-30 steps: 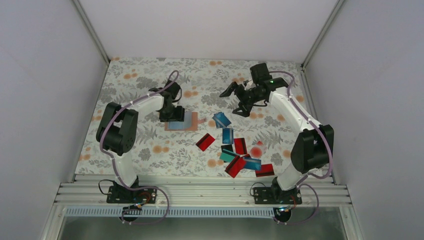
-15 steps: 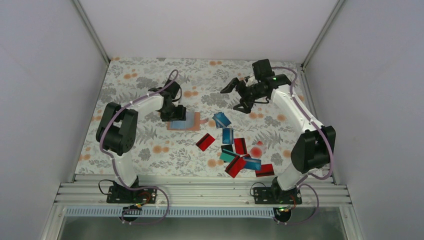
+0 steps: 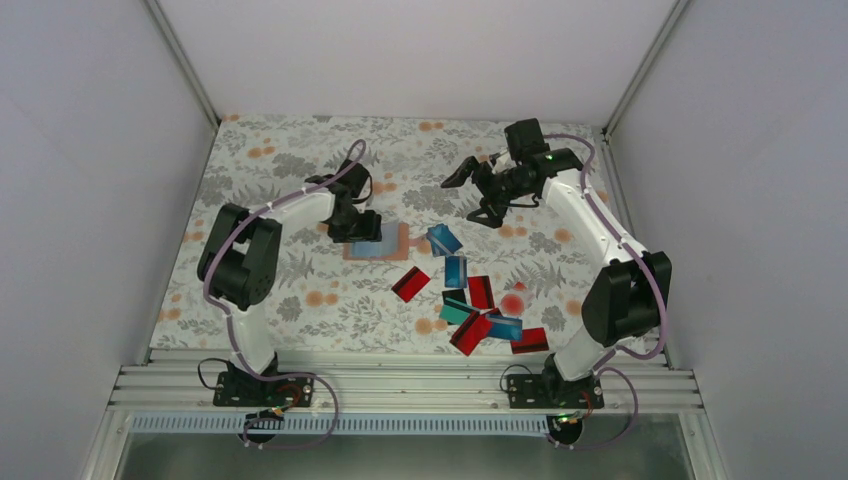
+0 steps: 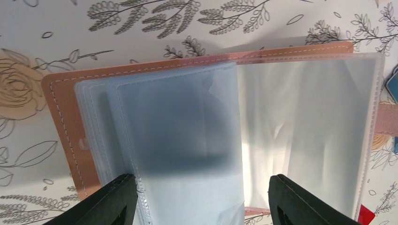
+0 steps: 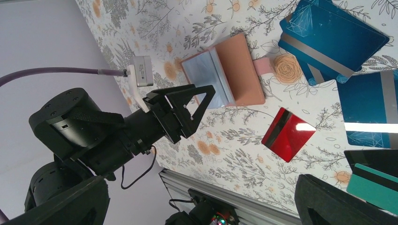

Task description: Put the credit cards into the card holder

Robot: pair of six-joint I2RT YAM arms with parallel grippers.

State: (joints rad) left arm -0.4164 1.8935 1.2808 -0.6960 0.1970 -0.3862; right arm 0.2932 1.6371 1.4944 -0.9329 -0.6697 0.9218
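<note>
The card holder (image 4: 58, 131) has a tan, leather-like cover, matt, with pale stitching along its edge. Its inner sleeves (image 4: 187, 140) are frosted, translucent soft plastic, slightly wrinkled. The credit cards (image 5: 287, 134) are smooth, glossy plastic in red, blue and teal; one red card carries a bright glare. The counter (image 3: 290, 160) has a matt, floral-printed covering. The left claw (image 4: 202, 187) looks like matt black plastic. A ridged, silvery metal rail (image 3: 400, 385) lines the counter's near edge.
</note>
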